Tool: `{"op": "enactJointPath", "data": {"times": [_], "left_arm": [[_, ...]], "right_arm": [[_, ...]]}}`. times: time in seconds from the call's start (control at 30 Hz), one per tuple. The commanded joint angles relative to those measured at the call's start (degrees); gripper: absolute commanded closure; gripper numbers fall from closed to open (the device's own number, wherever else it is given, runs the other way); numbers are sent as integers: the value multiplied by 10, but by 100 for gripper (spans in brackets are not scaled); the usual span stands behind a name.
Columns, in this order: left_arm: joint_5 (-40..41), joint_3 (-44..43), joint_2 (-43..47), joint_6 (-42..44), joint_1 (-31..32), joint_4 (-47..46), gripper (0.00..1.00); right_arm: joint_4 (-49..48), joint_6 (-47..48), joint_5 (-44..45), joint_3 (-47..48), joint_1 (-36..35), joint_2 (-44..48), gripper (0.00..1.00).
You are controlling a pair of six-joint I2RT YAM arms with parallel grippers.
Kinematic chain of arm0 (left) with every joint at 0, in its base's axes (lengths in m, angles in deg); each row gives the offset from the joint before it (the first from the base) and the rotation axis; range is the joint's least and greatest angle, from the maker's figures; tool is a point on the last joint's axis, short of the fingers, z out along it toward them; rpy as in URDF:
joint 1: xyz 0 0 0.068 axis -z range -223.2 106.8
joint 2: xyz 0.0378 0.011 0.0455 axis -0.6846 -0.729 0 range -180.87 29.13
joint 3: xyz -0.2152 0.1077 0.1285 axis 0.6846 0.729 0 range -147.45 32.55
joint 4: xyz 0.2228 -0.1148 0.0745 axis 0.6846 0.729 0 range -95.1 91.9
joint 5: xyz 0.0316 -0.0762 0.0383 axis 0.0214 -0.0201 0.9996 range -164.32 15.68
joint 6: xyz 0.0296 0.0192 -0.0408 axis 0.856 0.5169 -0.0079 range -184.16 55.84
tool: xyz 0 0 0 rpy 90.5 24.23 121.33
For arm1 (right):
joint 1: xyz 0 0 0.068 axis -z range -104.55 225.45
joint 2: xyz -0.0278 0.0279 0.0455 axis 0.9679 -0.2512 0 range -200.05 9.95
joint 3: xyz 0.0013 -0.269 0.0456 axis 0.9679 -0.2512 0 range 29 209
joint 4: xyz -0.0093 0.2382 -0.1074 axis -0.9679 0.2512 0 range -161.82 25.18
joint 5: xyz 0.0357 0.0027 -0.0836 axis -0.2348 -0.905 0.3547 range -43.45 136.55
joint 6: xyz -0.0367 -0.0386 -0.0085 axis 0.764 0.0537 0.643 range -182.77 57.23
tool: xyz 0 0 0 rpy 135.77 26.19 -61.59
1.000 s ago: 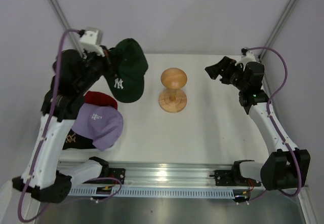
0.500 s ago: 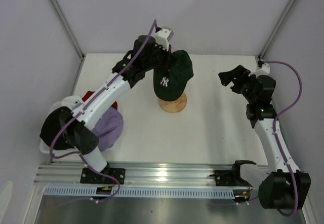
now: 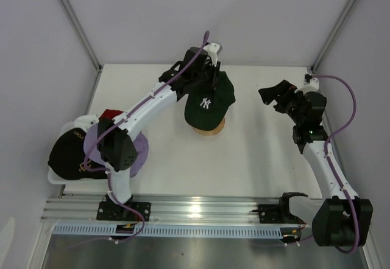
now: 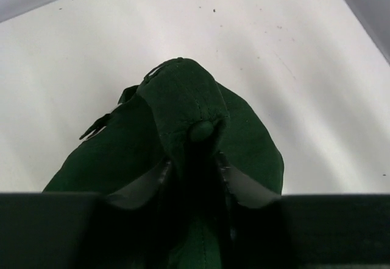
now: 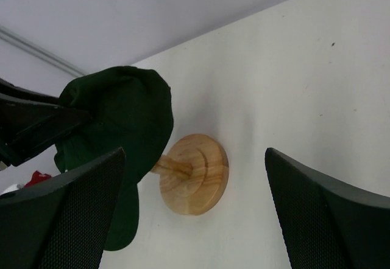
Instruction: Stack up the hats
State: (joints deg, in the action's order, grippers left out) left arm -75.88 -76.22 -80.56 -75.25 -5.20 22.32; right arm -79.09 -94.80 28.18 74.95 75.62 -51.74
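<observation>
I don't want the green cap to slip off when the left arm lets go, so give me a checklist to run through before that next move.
1. Left jaws clamped on green cap: no, already opening around the crown by its button.
2. Cap above wooden stand: ok, the base shows under it.
3. Cap seated on the stand's head: cannot tell, the head is hidden.
4. Right jaws open and apart from the stand: ok.
5. Lavender cap, red cap and black cap out of the way at left: ok.
</observation>
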Motion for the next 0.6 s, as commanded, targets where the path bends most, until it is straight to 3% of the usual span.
{"op": "enactJointPath", "data": {"times": [0.0, 0.03, 0.07, 0.57], "left_arm": [[32, -9, 35, -10, 5, 17, 61], [36, 15, 49, -16, 4, 14, 49], [38, 42, 82, -20, 5, 8, 3], [80, 313, 341, -111, -56, -67, 0]], "right_arm": [[-35, 6, 2, 10, -28, -12, 0], [-36, 9, 3, 12, -34, -18, 1], [-35, 17, 3, 21, -40, -23, 1], [-87, 16, -7, 98, -116, -183, 1]]}}
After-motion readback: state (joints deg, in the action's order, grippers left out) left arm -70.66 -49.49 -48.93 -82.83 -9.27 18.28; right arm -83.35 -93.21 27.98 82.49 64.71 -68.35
